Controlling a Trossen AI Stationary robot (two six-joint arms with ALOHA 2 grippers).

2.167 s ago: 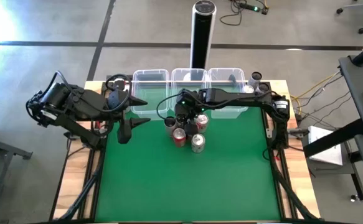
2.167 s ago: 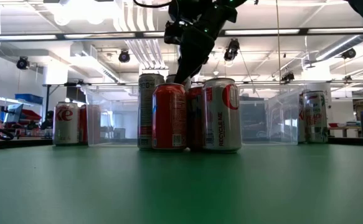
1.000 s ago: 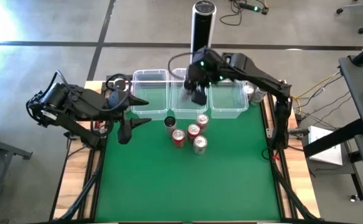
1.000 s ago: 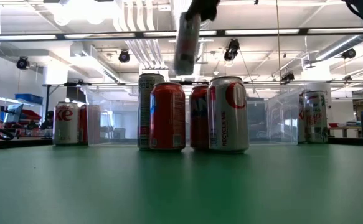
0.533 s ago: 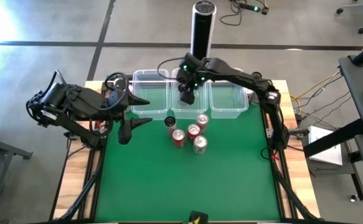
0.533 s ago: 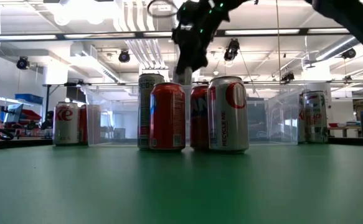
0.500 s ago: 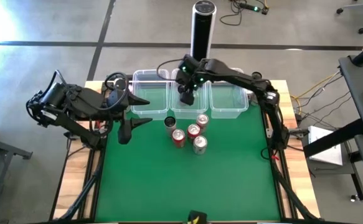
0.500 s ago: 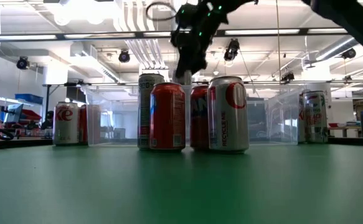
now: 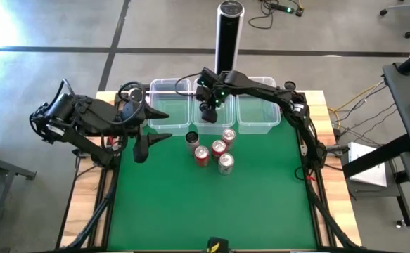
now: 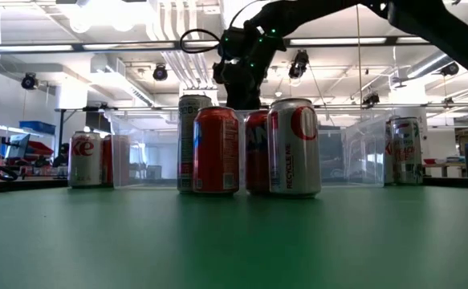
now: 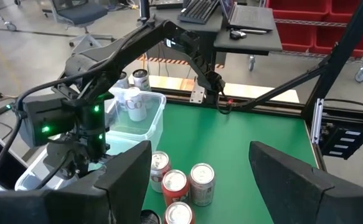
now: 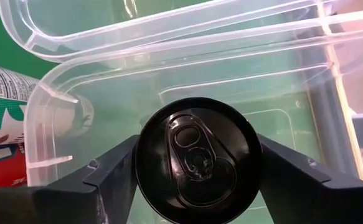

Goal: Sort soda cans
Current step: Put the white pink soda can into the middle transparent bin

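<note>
My right gripper [image 9: 209,110] reaches down into the middle clear bin [image 9: 215,128] at the table's far edge and is shut on a black soda can [image 12: 197,152]. Several more soda cans [image 9: 215,149], red and silver, stand upright in a cluster on the green mat just before the bins. A white can [image 11: 134,106] stands just right of the right bin. My left gripper [image 9: 150,141] waits open at the table's left side, above the mat. My right gripper pinches the black can's round side wall [image 12: 145,134] just below its top rim, one finger [image 12: 109,177] on each side. The fingers come from above, pointing down. The can is upright inside the bin's walls; whether its bottom rests on the bin floor is hidden.
Three clear bins [image 9: 169,98] stand in a row along the far edge, with a tall black post [image 9: 229,35] behind them. Cans stand by the far left [image 10: 85,159] and far right [image 10: 404,151] corners. The near half of the mat [image 9: 212,211] is bare.
My right gripper, shut on the black can, has gone from high above the bins a little toward the table's left and down into the middle bin. The can has stayed upright. The cluster on the mat has kept still.
</note>
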